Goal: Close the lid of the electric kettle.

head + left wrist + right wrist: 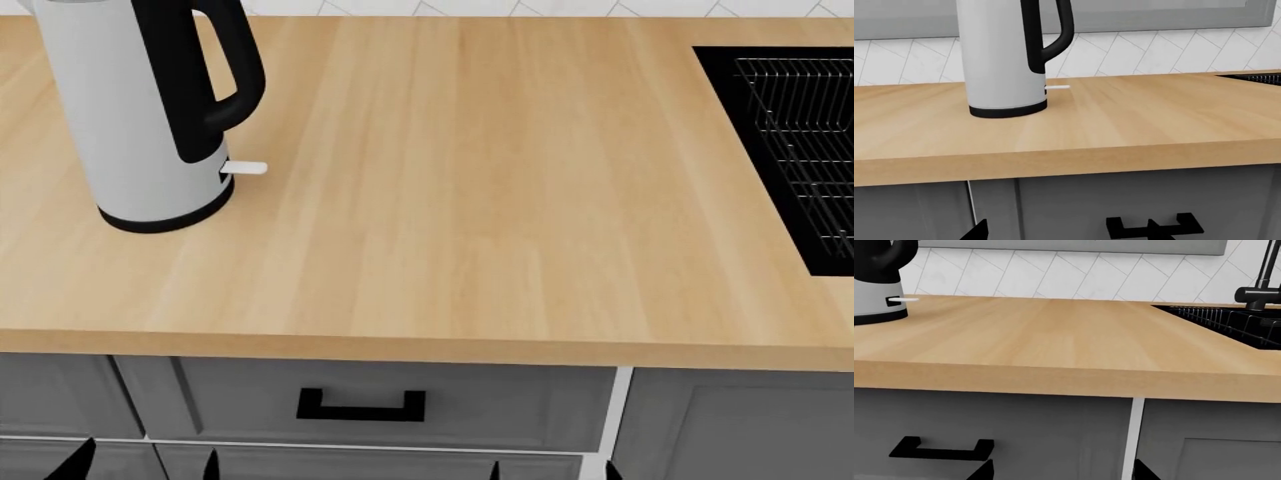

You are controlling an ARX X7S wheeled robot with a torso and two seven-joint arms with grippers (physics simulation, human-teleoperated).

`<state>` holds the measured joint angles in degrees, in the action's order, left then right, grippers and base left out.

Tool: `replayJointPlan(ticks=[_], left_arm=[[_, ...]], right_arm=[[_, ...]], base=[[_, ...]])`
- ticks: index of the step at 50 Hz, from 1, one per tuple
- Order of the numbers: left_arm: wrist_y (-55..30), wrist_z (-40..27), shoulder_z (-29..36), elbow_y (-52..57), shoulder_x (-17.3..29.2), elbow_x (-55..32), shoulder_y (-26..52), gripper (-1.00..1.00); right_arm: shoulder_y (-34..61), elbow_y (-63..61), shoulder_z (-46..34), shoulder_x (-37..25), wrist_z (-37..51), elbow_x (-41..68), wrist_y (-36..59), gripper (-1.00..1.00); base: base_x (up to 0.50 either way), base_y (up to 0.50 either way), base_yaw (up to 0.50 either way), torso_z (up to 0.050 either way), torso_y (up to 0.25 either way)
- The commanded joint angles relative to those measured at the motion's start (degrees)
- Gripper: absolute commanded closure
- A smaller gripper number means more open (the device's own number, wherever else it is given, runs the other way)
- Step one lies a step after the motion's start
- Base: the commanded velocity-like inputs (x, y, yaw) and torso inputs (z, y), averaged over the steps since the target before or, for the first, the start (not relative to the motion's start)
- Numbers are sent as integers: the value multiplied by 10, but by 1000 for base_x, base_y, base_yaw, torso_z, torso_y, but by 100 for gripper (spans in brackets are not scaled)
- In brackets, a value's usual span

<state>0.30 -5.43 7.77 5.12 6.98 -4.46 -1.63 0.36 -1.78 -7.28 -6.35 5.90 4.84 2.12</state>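
The electric kettle (134,110) stands upright at the back left of the wooden counter (467,200), with its black handle and white switch tab (244,168) facing right. Its top is cut off in every view, so the lid is out of view. The kettle also shows in the left wrist view (997,55) and the right wrist view (877,295). My left gripper (144,462) and right gripper (550,470) are low in front of the cabinet, below the counter edge. Both are open and empty, and only the fingertips (984,470) show.
A black sink with a wire rack (801,130) is set into the counter at the right, with a black faucet (1261,285) behind it. A grey drawer with a black handle (360,405) lies under the counter edge. A white tiled wall (1154,50) backs the counter.
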Motion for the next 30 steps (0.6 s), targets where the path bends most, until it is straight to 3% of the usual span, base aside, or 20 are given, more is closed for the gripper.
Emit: replayJointPlan(ticks=[1, 6, 17, 30], left_arm=[[-168, -1, 0, 185, 41, -27, -12, -100], [-232, -2, -8, 274, 56, -45, -17, -100], [-302, -11, -26, 363, 85, -55, -10, -100], [-459, -15, -60, 463, 127, -86, 73, -100]], right_arm=[[8, -82, 4, -25, 21, 0, 95, -100], [4, -166, 0, -44, 26, -8, 177, -100], [18, -308, -4, -87, 17, -13, 306, -100], [77, -418, 17, -133, -10, 7, 458, -100]], base=[[0, 0, 0, 0, 0], [0, 0, 0, 0, 0], [0, 0, 0, 0, 0], [0, 0, 0, 0, 0]])
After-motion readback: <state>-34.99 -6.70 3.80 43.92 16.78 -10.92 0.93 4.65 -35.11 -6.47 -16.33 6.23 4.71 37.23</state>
